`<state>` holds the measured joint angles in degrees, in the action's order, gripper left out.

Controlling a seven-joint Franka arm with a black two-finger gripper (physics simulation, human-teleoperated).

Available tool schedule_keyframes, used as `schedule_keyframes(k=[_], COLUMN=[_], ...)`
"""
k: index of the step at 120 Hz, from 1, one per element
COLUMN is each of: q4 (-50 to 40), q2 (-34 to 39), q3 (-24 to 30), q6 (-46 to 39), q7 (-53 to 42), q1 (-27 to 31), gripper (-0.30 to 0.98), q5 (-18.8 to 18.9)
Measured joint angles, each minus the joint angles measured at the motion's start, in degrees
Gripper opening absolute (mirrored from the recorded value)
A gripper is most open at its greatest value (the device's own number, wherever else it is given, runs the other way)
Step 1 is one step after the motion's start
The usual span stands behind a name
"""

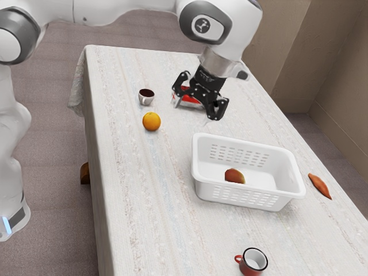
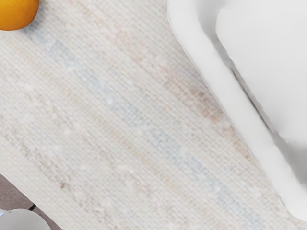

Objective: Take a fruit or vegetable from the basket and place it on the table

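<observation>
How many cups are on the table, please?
2. A small cup with dark inside stands to the exterior view's left of the gripper; a red mug stands near that view's lower edge. Another may be hidden behind the gripper.

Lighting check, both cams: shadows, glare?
Exterior view: soft, even light; faint shading around the orange, no strong glare on the tablecloth. Wrist view: the basket looks washed out, near white, with grey shading inside its rim; soft shadow beside the orange.
</observation>
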<state>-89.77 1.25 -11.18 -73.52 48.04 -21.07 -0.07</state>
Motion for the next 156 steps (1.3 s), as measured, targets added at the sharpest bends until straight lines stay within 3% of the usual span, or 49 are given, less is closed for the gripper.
schedule_keyframes(k=[12, 35, 64, 75, 101, 156], q4=[-0.36, -0.28, 3.15, 7.18, 14.4, 14.97], q2=[1.56, 2.86, -2.95, -6.59, -12.17, -16.18], q3=[-0.63, 0.32, 1.64, 1.58, 3.22, 3.72], q6=[-8.12, -15.63, -19.16, -19.86, -20.92, -23.66], q7=[12.95, 31.22, 46.54, 47.3, 45.97, 42.81], q1=[-1.82, 4.93, -3.05, -5.68, -3.24, -2.58], gripper=[0.69, 0.69, 0.69, 0.69, 0.69, 0.69], q5=[0.38, 0.35, 0.5, 0.9, 4.52, 5.31])
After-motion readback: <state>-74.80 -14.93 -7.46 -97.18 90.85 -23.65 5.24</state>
